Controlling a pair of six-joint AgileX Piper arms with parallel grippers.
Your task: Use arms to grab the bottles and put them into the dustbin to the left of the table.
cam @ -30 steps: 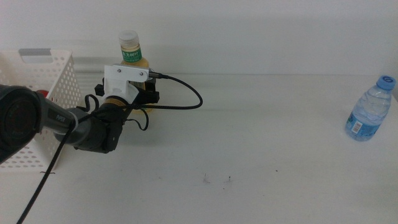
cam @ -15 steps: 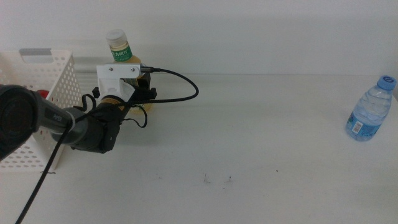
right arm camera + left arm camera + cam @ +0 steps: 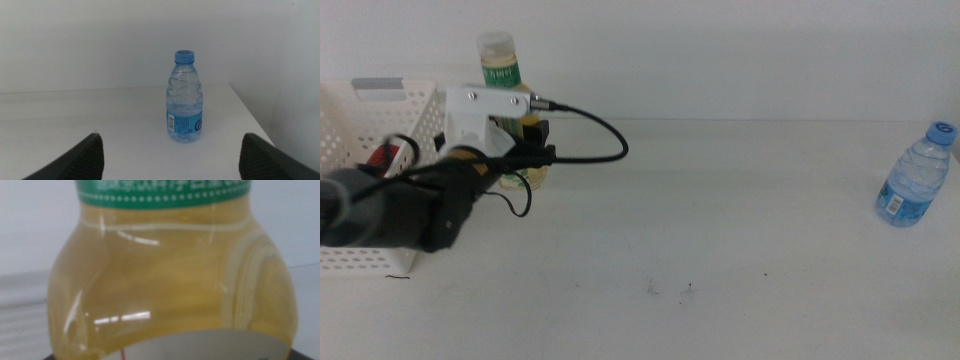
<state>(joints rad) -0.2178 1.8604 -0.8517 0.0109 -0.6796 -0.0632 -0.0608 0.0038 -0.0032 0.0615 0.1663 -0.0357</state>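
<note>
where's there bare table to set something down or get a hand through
The wide stretch of table between the tea bottle and the water bottle is bare, as is the near edge. It is crowded at the left: the left gripper holds the tea bottle beside the dustbin. The right gripper waits, open, facing the water bottle.

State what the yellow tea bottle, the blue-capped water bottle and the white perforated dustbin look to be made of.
Yellow tea bottle: probably clear glossy plastic; highlights streak over amber liquid.
Blue-capped water bottle: thin ribbed transparent plastic, seemingly; wall shows through it.
White perforated dustbin: likely moulded matte plastic; regular holes in its walls.
</note>
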